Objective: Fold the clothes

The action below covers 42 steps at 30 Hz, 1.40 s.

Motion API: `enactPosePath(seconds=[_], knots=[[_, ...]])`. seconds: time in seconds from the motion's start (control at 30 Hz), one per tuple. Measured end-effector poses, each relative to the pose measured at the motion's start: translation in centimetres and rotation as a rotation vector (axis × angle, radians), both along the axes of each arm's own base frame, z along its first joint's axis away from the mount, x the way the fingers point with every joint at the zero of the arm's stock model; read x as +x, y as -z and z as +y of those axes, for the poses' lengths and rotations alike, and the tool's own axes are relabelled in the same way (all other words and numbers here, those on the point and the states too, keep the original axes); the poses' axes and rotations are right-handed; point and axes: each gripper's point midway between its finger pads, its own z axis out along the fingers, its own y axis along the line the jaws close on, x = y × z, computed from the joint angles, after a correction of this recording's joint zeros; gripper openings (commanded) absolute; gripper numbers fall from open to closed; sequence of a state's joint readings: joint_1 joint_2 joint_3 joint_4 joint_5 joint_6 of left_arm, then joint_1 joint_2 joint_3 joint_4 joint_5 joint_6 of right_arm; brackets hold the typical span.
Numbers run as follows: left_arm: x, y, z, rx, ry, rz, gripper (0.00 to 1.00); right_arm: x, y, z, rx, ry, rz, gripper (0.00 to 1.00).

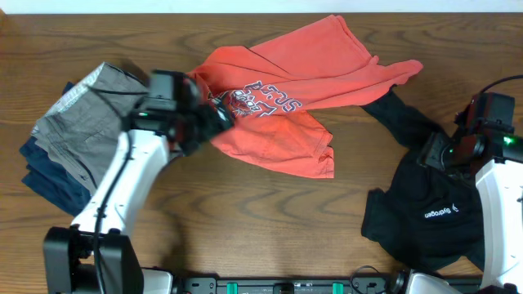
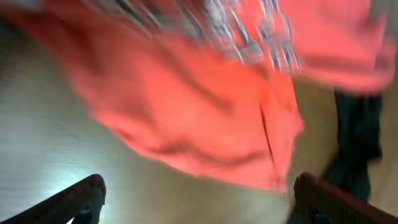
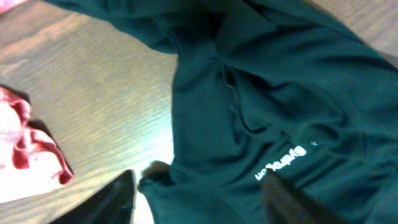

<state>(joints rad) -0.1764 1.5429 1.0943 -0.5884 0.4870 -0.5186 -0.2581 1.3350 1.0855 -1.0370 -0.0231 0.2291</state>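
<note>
T-shirt (image 1: pixel 286 106): crumpled, top centre of tabletop (image 1: pixel 245 212), bare wood below its hem | left tool (image 2: pixel 199 190): jaws wide, empty, at shirt's left edge | right tool (image 3: pixel 205 196): jaws apart, over black garment (image 3: pixel 280 93)

White tubular links on left arm (image 1: pixel 122 175) and right arm (image 1: pixel 500 208), with black boxy joints. Black base (image 1: pixel 73 261) near left. Thin black cable (image 1: pixel 497 83) looped far right. Small green wrist lights. Dark, blunt fingers (image 2: pixel 87 196).

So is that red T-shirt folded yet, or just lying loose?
Not folded: the coral-red T-shirt lies rumpled and skewed on the table, one sleeve trailing out sideways, lettering showing.
</note>
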Motion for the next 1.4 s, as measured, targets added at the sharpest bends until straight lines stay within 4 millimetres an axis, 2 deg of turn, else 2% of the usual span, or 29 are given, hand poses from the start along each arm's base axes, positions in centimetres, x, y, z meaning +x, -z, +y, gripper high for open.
enactPosePath(seconds=[0.13, 0.23, 0.33, 0.4, 0.53, 0.57, 0.8, 0.97, 1.07, 1.23, 1.33, 1.4], knots=[[-2.2, 0.2, -5.3, 0.003, 0.158, -0.019, 0.98, 0.9, 1.2, 1.0, 0.063, -0.051, 0.011, 0.6], [-3.5, 1.3, -8.6, 0.037, 0.246, -0.041, 0.98, 1.3, 2.2, 1.8, 0.116, -0.086, 0.032, 0.67], [-4.4, 3.3, -11.7, 0.054, 0.298, -0.032, 0.98, 1.4, 2.7, 2.2, 0.141, -0.106, 0.044, 0.71], [-5.5, 5.6, -13.2, 0.073, 0.307, 0.03, 0.98, 1.4, 2.8, 2.4, 0.152, -0.113, 0.046, 0.72], [-7.5, 9.8, -13.7, 0.115, 0.246, 0.187, 0.98, 1.4, 2.8, 2.6, 0.159, -0.118, 0.043, 0.72], [-7.8, 10.4, -13.7, 0.122, 0.227, 0.212, 0.98, 1.5, 2.8, 2.6, 0.161, -0.118, 0.043, 0.72], [-6.4, 10.4, -13.3, 0.125, 0.029, 0.236, 0.98, 1.5, 2.8, 2.6, 0.163, -0.12, 0.041, 0.73], [-3.9, 10.1, -14.1, 0.085, -0.064, 0.159, 0.99, 1.5, 2.8, 2.6, 0.163, -0.12, 0.041, 0.74], [-2.9, 9.9, -14.4, 0.067, -0.118, 0.134, 0.95, 1.4, 2.8, 2.6, 0.164, -0.12, 0.043, 0.74], [-2.6, 10.1, -14.0, 0.073, -0.201, 0.14, 0.95, 1.4, 2.8, 2.7, 0.166, -0.12, 0.047, 0.74], [-2.5, 10.3, -13.9, 0.068, -0.249, 0.154, 0.87, 1.3, 2.8, 2.7, 0.166, -0.12, 0.049, 0.74], [-2.4, 10.4, -13.8, 0.066, -0.279, 0.163, 0.76, 1.3, 2.8, 2.7, 0.166, -0.12, 0.049, 0.74]])
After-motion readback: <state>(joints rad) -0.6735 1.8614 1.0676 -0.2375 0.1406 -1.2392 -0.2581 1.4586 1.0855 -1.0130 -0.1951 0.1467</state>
